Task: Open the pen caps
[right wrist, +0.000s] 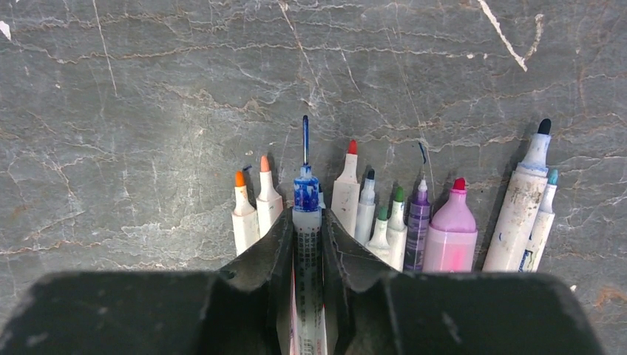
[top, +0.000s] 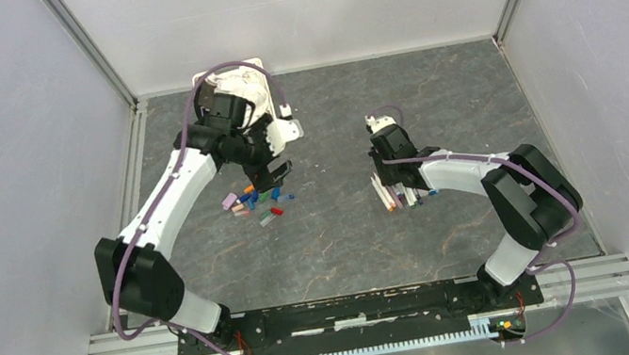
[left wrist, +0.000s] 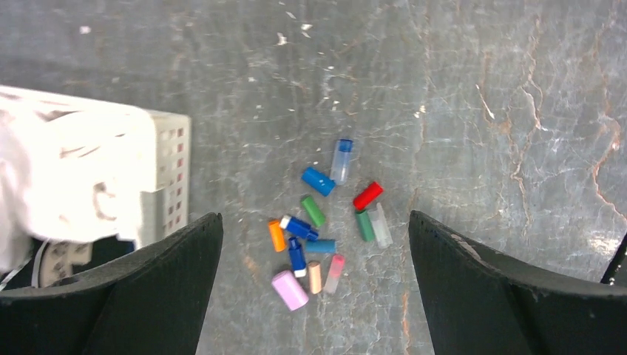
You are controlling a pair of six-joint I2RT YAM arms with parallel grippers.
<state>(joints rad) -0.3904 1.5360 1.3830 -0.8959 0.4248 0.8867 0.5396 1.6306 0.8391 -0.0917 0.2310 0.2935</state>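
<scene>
The pen caps [left wrist: 313, 211] lie loose on their sides in one tight scatter, several touching: blue, green, red, orange, pink, lilac and clear. The pens [right wrist: 345, 200] lie side by side in a row, well apart from the caps. All are uncapped, barrels mostly white, one pink, with the blue-tipped pen [right wrist: 306, 200] reaching furthest forward.

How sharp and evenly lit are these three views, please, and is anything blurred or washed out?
Top external: soft, even light, pen caps mere specks. Left wrist: caps sharp, white basket partly blown out, near fingers dark and soft. Right wrist: the held blue pen crisp, no glare.
</scene>
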